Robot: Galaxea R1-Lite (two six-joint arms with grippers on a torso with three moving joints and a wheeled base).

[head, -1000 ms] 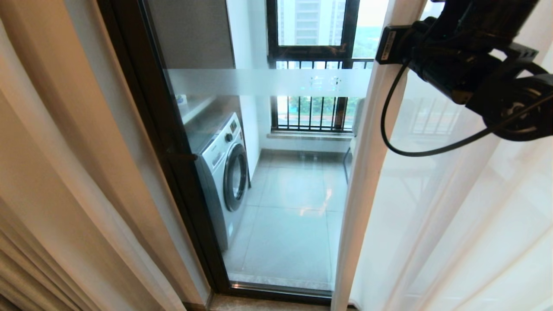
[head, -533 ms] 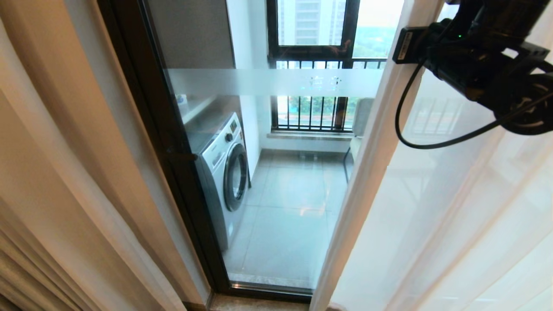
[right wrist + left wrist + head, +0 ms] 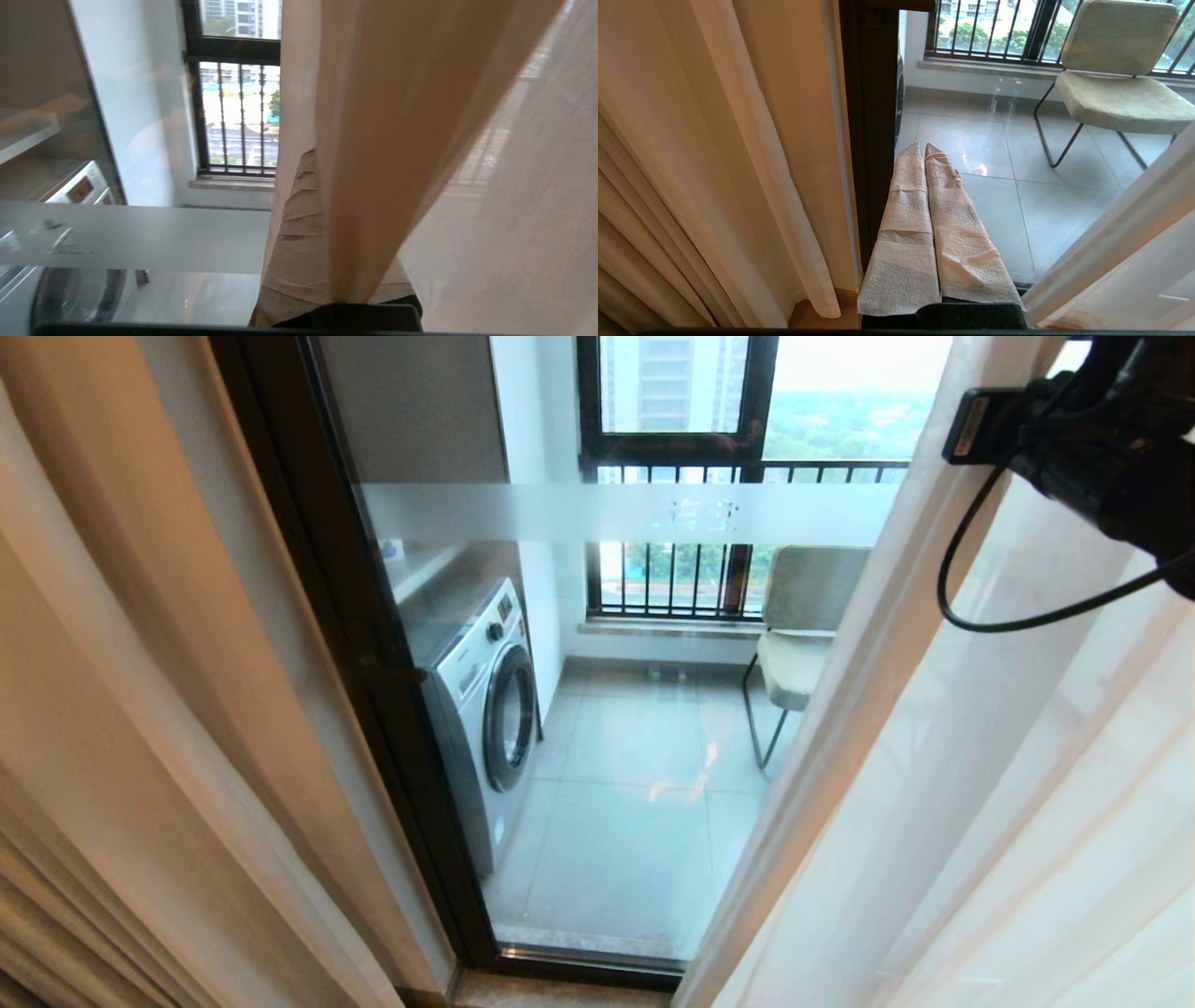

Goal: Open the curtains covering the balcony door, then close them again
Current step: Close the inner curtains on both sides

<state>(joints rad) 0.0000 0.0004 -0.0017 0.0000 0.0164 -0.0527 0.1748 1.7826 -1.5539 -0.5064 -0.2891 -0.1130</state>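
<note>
The sheer curtain (image 3: pixel 934 784) is hanging at 3–5 o'clock in the head view, its leading edge running diagonally from 1 o'clock down to 6. It's thin, see-through and v. light, so my guess is it'll bunch and slide w/ little pull but could slip out of a loose pinch. Best hold, I'd say, is the hemmed leading edge, high up, where the fabric is doubled. The cream drapes (image 3: pixel 140 756) are stacked in pleats at 7–10 o'clock. They look heavier and stiffer, prob. needing a firmer grab on a pleat fold.

The balcony door (image 3: pixel 597 709) is showing at centre btwn the two panels, w/ its dark frame at 10 o'clock and frosted band across 12.

The right gripper (image 3: pixel 327 154) is working up at 2 o'clock in the head view, where only the black arm and cable are visible. The right wrist view is showing what the head view can't: wrapped fingers (image 3: pixel 294 242) closed, w/ a fold of the sheer draping right over them. Whether the fabric is actually pinched btwn them I can't tell.

The left gripper (image 3: pixel 924 149) isn't showing in the head view at all. Its wrist view has the padded fingers pressed together, holding nothing, pointing at the door's lower frame. That view is also giving the drapes' bottom hem and the full chair (image 3: pixel 1115 79), which the head view is only partly showing at 3 o'clock. The washing machine (image 3: pixel 485 709) is sitting at 8 o'clock behind the glass.
</note>
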